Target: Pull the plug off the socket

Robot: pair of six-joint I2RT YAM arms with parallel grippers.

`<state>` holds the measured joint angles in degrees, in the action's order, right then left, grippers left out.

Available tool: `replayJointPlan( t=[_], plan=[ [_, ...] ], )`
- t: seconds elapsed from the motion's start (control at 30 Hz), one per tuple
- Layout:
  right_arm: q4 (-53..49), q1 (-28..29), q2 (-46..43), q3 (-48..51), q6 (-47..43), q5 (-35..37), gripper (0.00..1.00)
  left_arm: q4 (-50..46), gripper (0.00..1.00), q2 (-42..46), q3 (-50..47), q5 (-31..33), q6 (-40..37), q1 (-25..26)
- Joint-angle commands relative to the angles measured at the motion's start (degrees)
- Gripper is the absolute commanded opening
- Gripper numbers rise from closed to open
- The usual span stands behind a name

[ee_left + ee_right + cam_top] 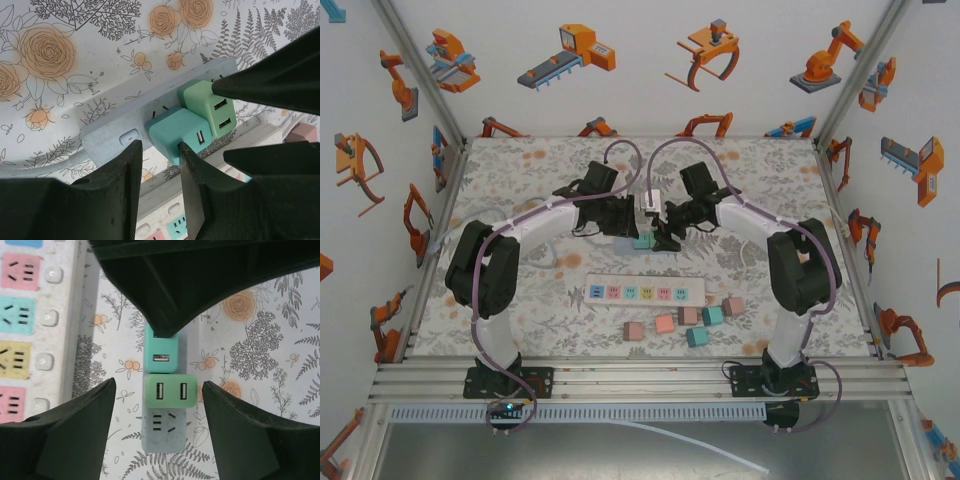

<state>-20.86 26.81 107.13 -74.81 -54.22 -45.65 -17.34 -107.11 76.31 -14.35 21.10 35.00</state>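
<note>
Left gripper (160, 146) is part open at the teal plug on the pale grey-blue plastic power strip (112, 132), probably to brace it against the pull. The square light-green USB plug (170, 390) is seated mid-strip, touching the teal cube plug (161, 354) beside it. Right gripper (158, 385) straddles the green plug with jaws spread, clear of both sides.
</note>
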Motion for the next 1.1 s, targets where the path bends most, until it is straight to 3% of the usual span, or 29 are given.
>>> replayJointPlan(
  t=[0.0, 0.17, 0.37, 0.6, 0.83, 1.07],
  plan=[
    [-3.43, 0.0, 3.26, -2.12, -1.92, 1.62, 0.62, -7.67, 0.37, -5.03, -4.15, 5.78, -3.55, 1.15],
    [-3.75, 0.08, 5.59, -2.98, -2.2, 1.5, 0.6, -7.64, 0.37, -5.13, -3.89, 5.68, -3.61, 1.16],
    [-3.91, 0.15, 7.43, -3.7, -2.13, -0.13, 0.49, -7.71, 0.37, -5.61, -3.28, 5.56, -3.7, 1.15],
    [-3.75, 0.3, 7.18, -3.86, -2.12, -1.08, 0.25, -8.04, 0.37, -5.85, -3.28, 5.83, -4.13, 1.17],
    [-2.08, 0.83, 4.65, -4.69, 1.3, -5.21, 0.12, -7.95, 0.37, -6.79, -3.36, 5.43, -4.05, 1.37],
    [7.72, 1.67, -0.38, -1.38, 7.92, -8.84, 0.0, -7.62, 0.37, -7.08, -3.76, 5.56, -4.06, 1.4]
  ],
)
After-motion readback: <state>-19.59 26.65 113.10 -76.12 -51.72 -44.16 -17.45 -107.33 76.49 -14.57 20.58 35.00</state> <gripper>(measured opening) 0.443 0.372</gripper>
